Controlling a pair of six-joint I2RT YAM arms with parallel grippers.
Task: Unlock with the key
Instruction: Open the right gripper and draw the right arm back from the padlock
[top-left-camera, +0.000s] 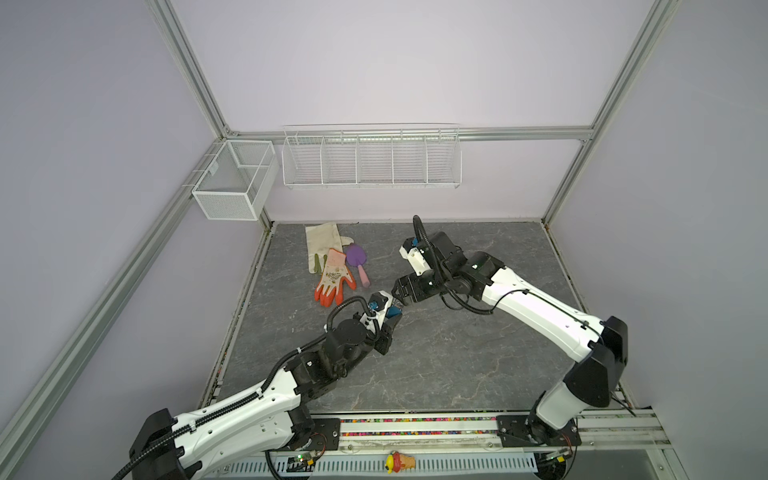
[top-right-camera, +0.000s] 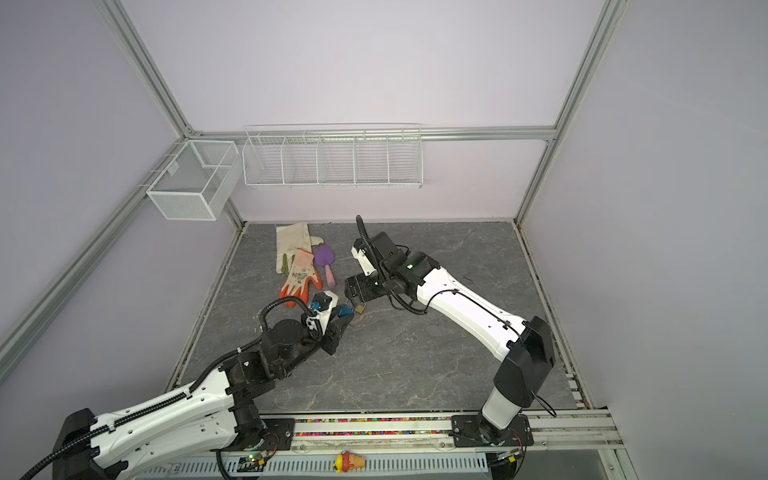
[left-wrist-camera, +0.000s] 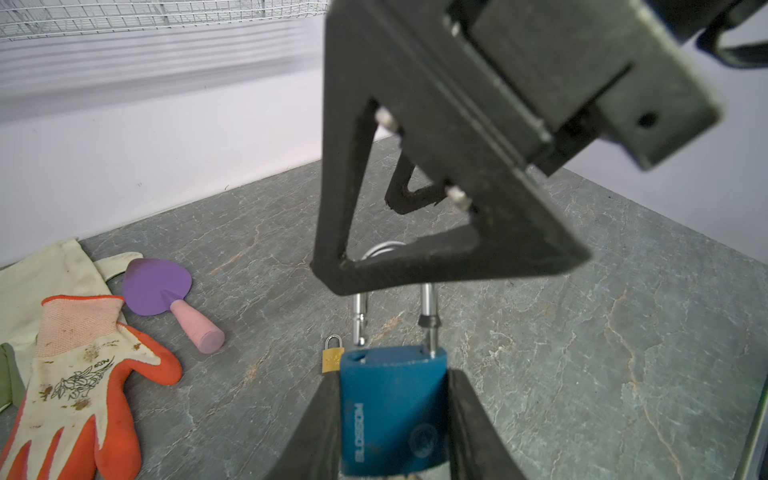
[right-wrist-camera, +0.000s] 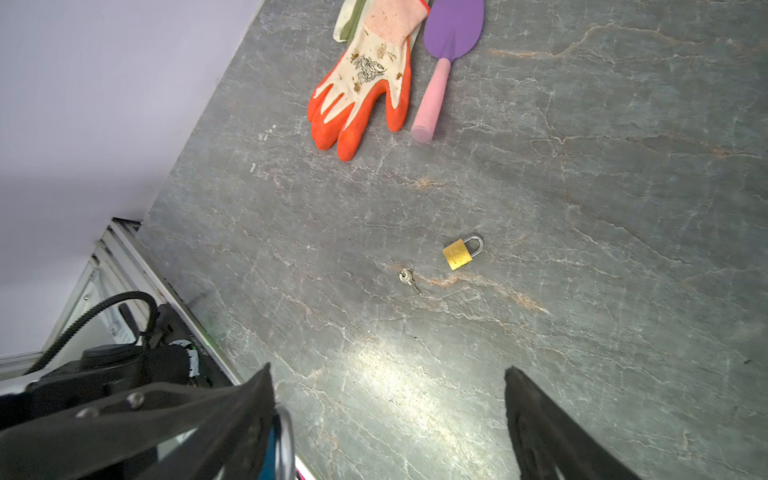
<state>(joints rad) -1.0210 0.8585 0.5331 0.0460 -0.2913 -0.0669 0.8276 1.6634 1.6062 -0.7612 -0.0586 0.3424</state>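
Observation:
My left gripper (top-left-camera: 395, 316) (left-wrist-camera: 392, 378) is shut on the body of a blue padlock (top-right-camera: 345, 311) (left-wrist-camera: 392, 411) and holds it above the grey table (top-left-camera: 457, 353). The lock's silver shackle (left-wrist-camera: 428, 307) is raised, with one leg out of the body. My right gripper (top-left-camera: 397, 291) (right-wrist-camera: 387, 370) hangs open just over the shackle, and one of its fingers (left-wrist-camera: 457, 257) is beside the loop. A small silver key (right-wrist-camera: 409, 279) lies on the table next to a small brass padlock (right-wrist-camera: 459, 253) (left-wrist-camera: 332, 359). The underside of the blue padlock is hidden.
An orange and white glove (top-left-camera: 334, 278) (right-wrist-camera: 365, 83), a cream glove (top-left-camera: 322, 245) and a purple trowel with a pink handle (top-left-camera: 357, 259) (left-wrist-camera: 158, 286) lie at the back left. A wire rack (top-left-camera: 370, 162) and a mesh box (top-left-camera: 235, 183) hang on the walls.

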